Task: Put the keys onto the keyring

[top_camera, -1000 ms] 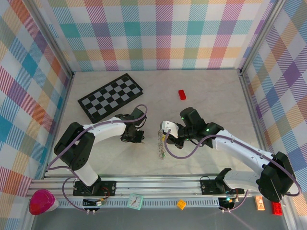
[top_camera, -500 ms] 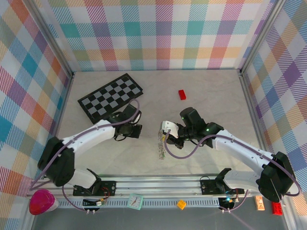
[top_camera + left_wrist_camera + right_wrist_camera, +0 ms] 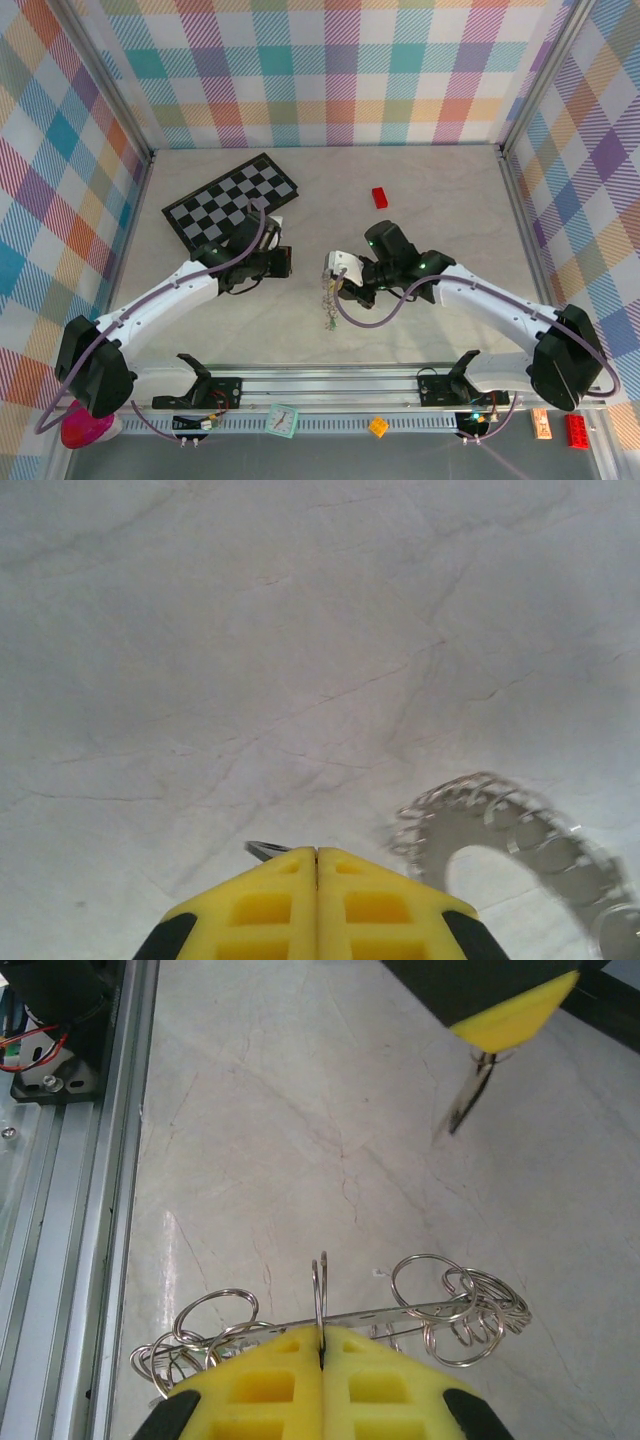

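no lettering seems readable on anything here.

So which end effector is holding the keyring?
The right end effector, shut on the looped-wire keyring; the left end effector pinches just a thin metal blade.

Walls (image 3: 330,70): plaid in pastel teal, pink, orange, yellow, purple and blue on white.
Table (image 3: 440,200): pale grey-beige, marbled with fine darker veins.
Checkerboard (image 3: 230,203): black and light grey squares, dark border.
Block (image 3: 380,197): red.
Left arm (image 3: 170,300) and right arm (image 3: 500,310): white shells, black joints; cable (image 3: 365,320) purple.
Left gripper (image 3: 317,855) and right gripper (image 3: 322,1332): yellow fingers, black at the outer edges.
Keyring (image 3: 455,818): shiny silvery grey.
Key (image 3: 468,1095): blade bare silver metal; head colour cannot be determined.
Rail (image 3: 330,385): silver-grey.
In front of it: pink object (image 3: 85,420), teal clock (image 3: 283,420), orange brick (image 3: 378,426), red brick (image 3: 578,432).
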You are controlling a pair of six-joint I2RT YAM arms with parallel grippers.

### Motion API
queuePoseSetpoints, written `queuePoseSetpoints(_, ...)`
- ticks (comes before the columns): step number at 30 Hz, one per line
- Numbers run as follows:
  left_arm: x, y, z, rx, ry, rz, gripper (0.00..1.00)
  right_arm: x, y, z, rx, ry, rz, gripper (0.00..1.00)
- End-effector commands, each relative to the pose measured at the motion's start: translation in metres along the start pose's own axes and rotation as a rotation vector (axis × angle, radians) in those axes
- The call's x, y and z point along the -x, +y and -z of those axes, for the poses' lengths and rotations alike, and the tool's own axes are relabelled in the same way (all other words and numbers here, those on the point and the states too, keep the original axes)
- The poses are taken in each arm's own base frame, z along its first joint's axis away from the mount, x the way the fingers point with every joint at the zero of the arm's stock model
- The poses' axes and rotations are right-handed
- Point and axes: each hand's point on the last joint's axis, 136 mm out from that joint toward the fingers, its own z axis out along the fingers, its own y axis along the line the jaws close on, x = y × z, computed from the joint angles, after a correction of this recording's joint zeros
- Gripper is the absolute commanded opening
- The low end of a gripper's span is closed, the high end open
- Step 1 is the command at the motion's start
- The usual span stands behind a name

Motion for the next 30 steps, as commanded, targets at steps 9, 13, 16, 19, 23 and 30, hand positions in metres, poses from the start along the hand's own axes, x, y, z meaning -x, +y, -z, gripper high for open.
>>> queuePoseSetpoints(9,0.024,-0.044,0.031,-0.284,-0.079,0.362,0.0,0.031,-0.005,-0.006,0.029,-0.1,0.052,0.0)
queuePoseSetpoints(13,0.023,-0.052,0.032,-0.337,-0.064,0.394,0.0,0.034,-0.006,-0.009,0.037,-0.115,0.061,0.0)
queuePoseSetpoints(16,0.025,-0.057,0.034,-0.379,-0.074,0.424,0.0,0.04,-0.009,-0.01,0.036,-0.138,0.07,0.0)
queuePoseSetpoints(19,0.024,-0.058,0.034,-0.391,-0.069,0.446,0.0,0.047,-0.012,-0.012,0.03,-0.167,0.074,0.0)
queuePoseSetpoints(23,0.023,-0.06,0.033,-0.415,-0.061,0.482,0.0,0.057,-0.018,-0.016,0.02,-0.204,0.076,0.0)
queuePoseSetpoints(30,0.019,-0.056,0.034,-0.398,-0.051,0.503,0.0,0.059,-0.035,-0.021,-0.056,-0.213,0.083,0.0)
